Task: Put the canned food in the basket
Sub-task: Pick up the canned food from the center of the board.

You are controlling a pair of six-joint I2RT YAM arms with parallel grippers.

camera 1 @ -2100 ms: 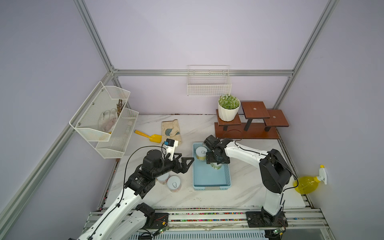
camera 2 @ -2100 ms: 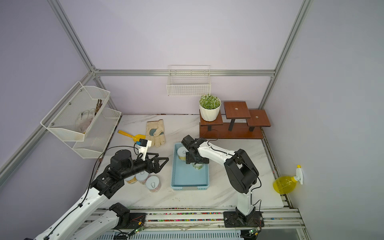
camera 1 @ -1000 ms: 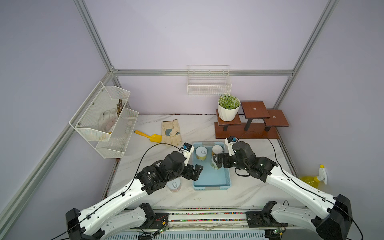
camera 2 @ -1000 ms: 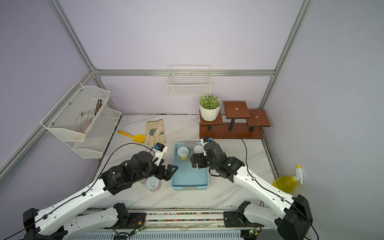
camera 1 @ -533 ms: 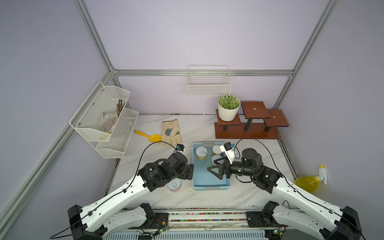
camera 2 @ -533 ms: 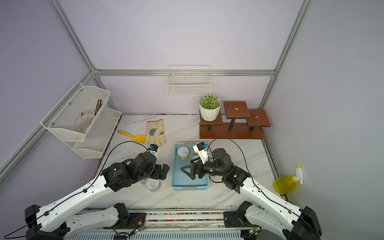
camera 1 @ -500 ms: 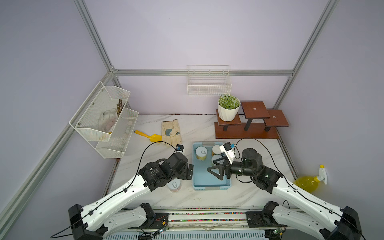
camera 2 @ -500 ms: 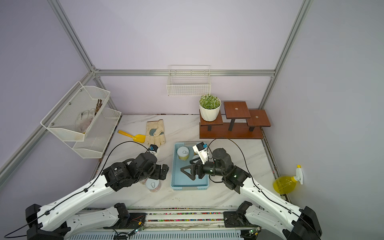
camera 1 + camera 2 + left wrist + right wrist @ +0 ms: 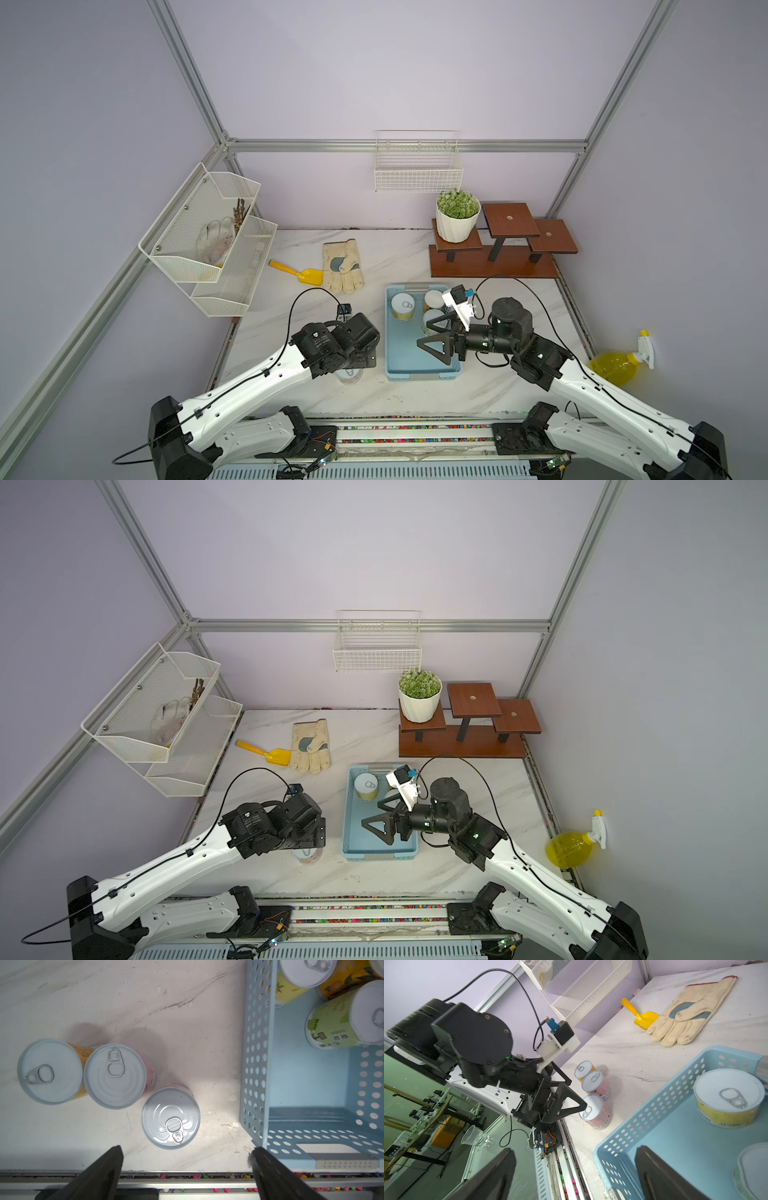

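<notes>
L fingers [image 9: 104, 1169] wide, empty; green tin [image 9: 336, 1022] label w/ Chinese text.

**Garden gear shares a marble bench**

A pair of cream work gloves [image 9: 343, 268] lies flat on the white marble table [image 9: 395, 249]. A yellow plastic scoop [image 9: 300, 273] lies just beside them, its blade toward the gloves. On the left wall a white mesh two-tier rack [image 9: 226, 291] hangs tilted, and its upper tier holds a pale glove [image 9: 215, 244] and some brown twigs [image 9: 240, 212]. A white wire basket [image 9: 417, 168] hangs on the back wall. Below it a green plant in a white ribbed pot [image 9: 455, 226] stands on the left-hand step of a brown wooden stand [image 9: 494, 266]. A yellow spray bottle [image 9: 615, 365] sits by the right wall, off the table's edge.
</notes>
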